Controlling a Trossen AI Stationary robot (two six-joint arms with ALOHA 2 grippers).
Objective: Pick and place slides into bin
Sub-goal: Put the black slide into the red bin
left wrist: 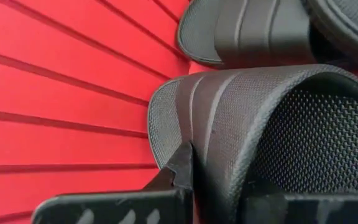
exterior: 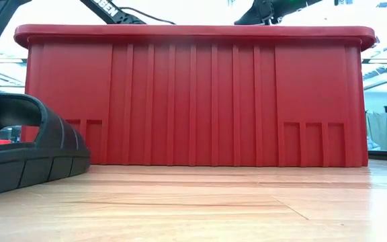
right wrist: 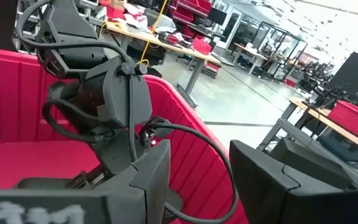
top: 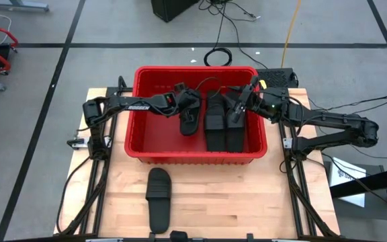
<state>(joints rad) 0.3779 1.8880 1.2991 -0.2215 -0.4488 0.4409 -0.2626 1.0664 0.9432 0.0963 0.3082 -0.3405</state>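
red bin [top: 140, 144]: black slides [top: 218, 121] inside | 1 slide [top: 158, 198] flat on table

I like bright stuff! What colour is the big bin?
The bin is bright red all over, with ribbed walls. The low view shows it best.

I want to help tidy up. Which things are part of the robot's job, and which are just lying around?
Part of the job:
- red bin
- slide held by the left gripper over the bin
- slides already in the bin
- slide on the table
- right gripper, above the bin

Just lying around:
- cables on the floor
- paper
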